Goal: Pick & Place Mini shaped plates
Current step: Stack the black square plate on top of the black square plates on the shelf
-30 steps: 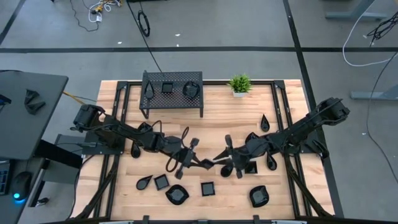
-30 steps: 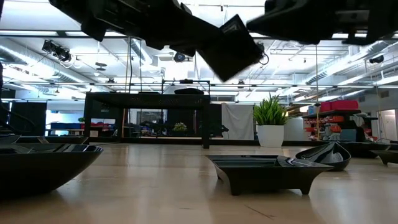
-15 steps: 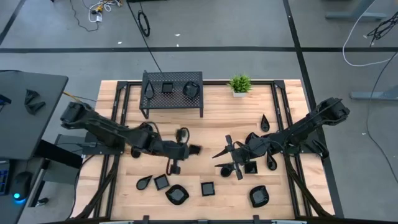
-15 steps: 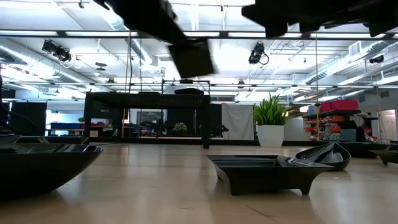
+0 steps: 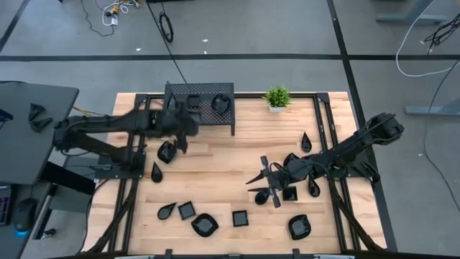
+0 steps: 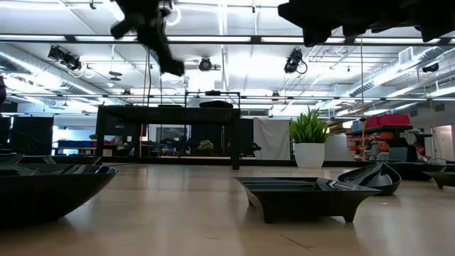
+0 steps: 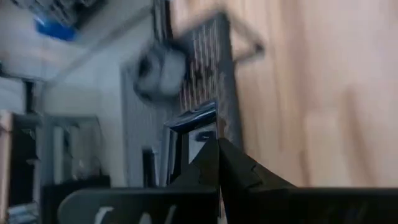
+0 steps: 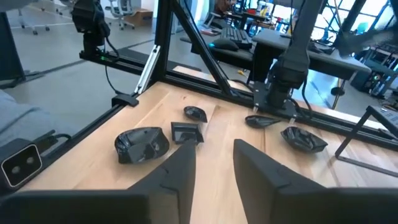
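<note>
From above, the left gripper (image 5: 188,124) hangs at the front edge of the black perforated rack (image 5: 205,92) near the far side of the tabletop (image 5: 215,173). Its jaws are closed, but what they grip cannot be made out here. The rack carries mini shaped plates (image 5: 192,101); others lie on the wood: two beside the left arm, a row along the near edge, and a cluster under the right arm. The right gripper (image 5: 260,183) hovers over mid-table with its jaws parted and empty. A small potted plant (image 5: 277,96) stands just right of the rack.

In the low view, a square plate (image 6: 302,195) sits in front, a larger dish (image 6: 50,186) at the left, and the rack stands in the background with the plant to its right. The left gripper (image 6: 153,32) shows high above the rack.

The left wrist view is blurred; the closed jaws pinch a glossy square plate (image 7: 189,137) over the rack's mesh.

In the right wrist view, the fingers (image 8: 177,168) stand apart above bare wood, with several plates lying beyond them.
</note>
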Robot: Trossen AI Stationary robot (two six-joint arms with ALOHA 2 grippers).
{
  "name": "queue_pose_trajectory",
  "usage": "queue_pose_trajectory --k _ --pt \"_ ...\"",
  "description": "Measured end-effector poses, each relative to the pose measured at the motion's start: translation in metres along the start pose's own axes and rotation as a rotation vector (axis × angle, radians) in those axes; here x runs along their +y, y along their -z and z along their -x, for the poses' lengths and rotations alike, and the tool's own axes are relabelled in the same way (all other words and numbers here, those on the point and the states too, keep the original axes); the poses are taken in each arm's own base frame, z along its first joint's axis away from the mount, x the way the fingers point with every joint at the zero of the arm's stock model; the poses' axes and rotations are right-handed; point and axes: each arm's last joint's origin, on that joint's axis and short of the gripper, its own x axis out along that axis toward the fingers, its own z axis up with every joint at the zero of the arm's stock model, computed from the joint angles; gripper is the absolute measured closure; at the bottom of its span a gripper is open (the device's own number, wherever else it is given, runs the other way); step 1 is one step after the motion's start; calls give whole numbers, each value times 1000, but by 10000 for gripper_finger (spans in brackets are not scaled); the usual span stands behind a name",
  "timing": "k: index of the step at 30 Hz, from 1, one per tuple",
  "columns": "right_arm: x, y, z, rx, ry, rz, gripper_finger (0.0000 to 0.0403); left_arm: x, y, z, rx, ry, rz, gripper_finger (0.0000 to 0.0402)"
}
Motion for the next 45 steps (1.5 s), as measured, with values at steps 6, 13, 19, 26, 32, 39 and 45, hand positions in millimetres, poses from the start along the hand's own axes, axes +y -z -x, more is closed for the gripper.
queue_pose_trajectory --k 6,13,19,26,32,39,45 --pt "0 0 0 -2 0 15 309 30 38 -46 56 -32 25 400" --pt "0 0 0 -7 2 14 317 48 58 -69 -10 -104 93 399" --pt "0 -1 0 -9 3 13 317 41 72 -82 -41 -22 107 397" --pt "0 -1 0 -11 3 6 317 41 74 -84 -39 -33 113 396" --pt "0 -1 0 -12 3 6 317 43 75 -84 1 -71 115 392" --pt "0 -1 0 -12 3 6 317 44 77 -83 45 -112 115 322" --pt "0 -1 0 -12 3 6 317 44 77 -83 43 -113 119 254"
